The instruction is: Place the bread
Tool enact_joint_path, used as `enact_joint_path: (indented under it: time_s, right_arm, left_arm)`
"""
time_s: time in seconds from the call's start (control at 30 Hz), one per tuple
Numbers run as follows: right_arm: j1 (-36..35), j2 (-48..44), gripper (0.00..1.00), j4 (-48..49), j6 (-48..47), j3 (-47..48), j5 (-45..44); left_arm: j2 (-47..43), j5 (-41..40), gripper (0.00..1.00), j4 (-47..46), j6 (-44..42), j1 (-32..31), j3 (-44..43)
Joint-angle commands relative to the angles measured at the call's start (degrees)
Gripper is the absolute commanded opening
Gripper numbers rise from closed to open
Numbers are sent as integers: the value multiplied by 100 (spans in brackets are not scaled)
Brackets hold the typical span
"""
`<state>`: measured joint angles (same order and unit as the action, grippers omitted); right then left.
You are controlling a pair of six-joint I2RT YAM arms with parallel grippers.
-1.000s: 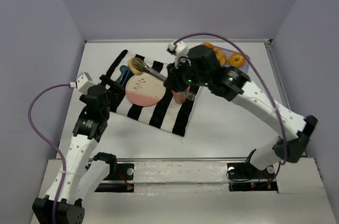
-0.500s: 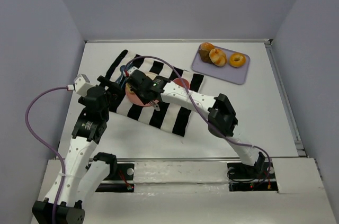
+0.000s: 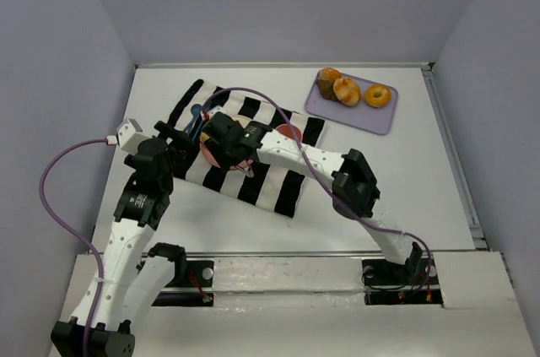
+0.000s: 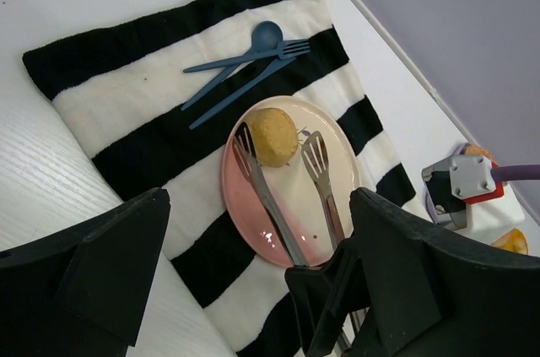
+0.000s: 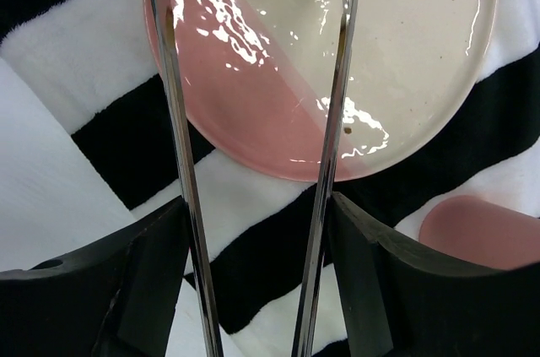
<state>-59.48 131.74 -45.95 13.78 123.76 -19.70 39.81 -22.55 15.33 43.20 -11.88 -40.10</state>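
Right gripper [image 5: 257,205] is clamping the tongs [image 4: 315,157] only lightly, with the blades sprung apart and nothing pinched. Bread [image 4: 272,136] is sitting on the plate [image 4: 291,180] out ahead of the right fingers, between the blade tips and touching one. Left gripper [image 4: 260,197] is hanging wide open and empty, the plate beyond its fingers. Bread is looking light, soft and crushable, so I'd be taking it across the middle, gently. Left wrist view is showing the whole bread and both blades; right wrist view is cropping it at the top edge.

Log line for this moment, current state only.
right gripper: gripping tongs | tongs: open around bread | bread: on plate | left gripper: open, holding nothing
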Motion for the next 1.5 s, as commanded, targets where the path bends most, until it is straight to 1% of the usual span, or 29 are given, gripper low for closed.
enact_joint_path:
  time_s: [0.0,0.3,0.4,0.5,0.53,0.57,0.6,0.63,0.67,0.73,0.77,0.8,0.83,0.87,0.97,1.0,1.03,1.1,1.13,1.17,1.23,1.27,1.33,1.37,1.43,1.47]
  right_arm:
    - [-2,-632,70,139,64,16,-77]
    - [-2,-1194,70,315,-68,25,-165]
    - [-2,-1650,69,420,-130,-89,-227]
    - [-2,-2071,69,447,-139,-255,-586]
    - [-2,-2074,69,447,-130,-335,-735]
    - [103,-2352,69,447,-95,-449,-980]
    - [182,-2520,69,447,1,-598,-1070]
    - [305,-2713,69,447,89,-956,-1149]
    - [619,-3124,67,456,185,-1160,-1237]
    - [1042,-3574,66,456,493,-1643,-1246]
    - [1296,-3829,66,464,616,-2184,-1168]
    - [1821,-4336,66,543,808,-2486,-1106]
    - [2096,-4585,66,596,871,-3080,-949]
    - [2630,-5075,66,710,950,-3374,-878]
    - [3406,-5632,66,807,1100,-4243,-589]
    - [3661,-5764,66,833,1118,-4394,-500]
    - [4133,-5922,66,851,1127,-4518,-395]
    - [4531,-5941,66,913,1083,-4677,-52]
    - [4855,-5819,66,939,1057,-4729,53]
    - [4989,-5722,66,983,1039,-4739,228]
    - [5235,-5468,64,1062,1030,-4721,388]
    - [5463,-5153,62,1106,1048,-4634,562]
    - [5666,-4791,61,1237,1013,-4459,818]
    - [5780,-4450,60,1334,978,-4275,1045]
    - [5834,-4132,59,1352,951,-3950,1153]
    - [5834,-3991,58,1352,960,-3948,1197]
  left_arm:
    - [-140,-198,99,-162,66,28,-68]
    - [-140,-154,99,-189,39,28,-77]
    - [-149,-162,99,-188,39,28,-77]
    - [-167,-162,99,-189,39,28,-68]
    - [-167,-162,99,-180,39,28,-68]
    - [-184,-162,99,-180,48,28,-77]
    - [-184,-171,99,-171,57,19,-69]
    - [-202,-189,99,-145,74,19,-68]
    - [-211,-206,99,-145,92,28,-60]
    - [-237,-224,99,-162,92,19,-60]
    - [-246,-215,99,-162,92,19,-51]
    - [-228,-224,99,-162,75,19,-60]
    - [-228,-224,99,-171,75,28,-68]
    - [-211,-241,99,-162,75,19,-68]
    - [-184,-285,99,-162,74,19,-77]
    - [-184,-294,99,-162,75,19,-77]
    - [-167,-294,99,-153,75,19,-86]
    - [-167,-294,99,-162,57,19,-95]
    - [-158,-303,99,-162,57,28,-86]
    - [-158,-303,99,-162,66,19,-77]
    - [-149,-321,99,-162,74,28,-68]
    - [-149,-329,99,-162,66,28,-68]
    - [-132,-356,99,-162,57,19,-77]
    - [-132,-356,99,-162,57,19,-86]
    - [-123,-382,99,-162,57,28,-86]
    - [-123,-391,99,-162,57,28,-86]
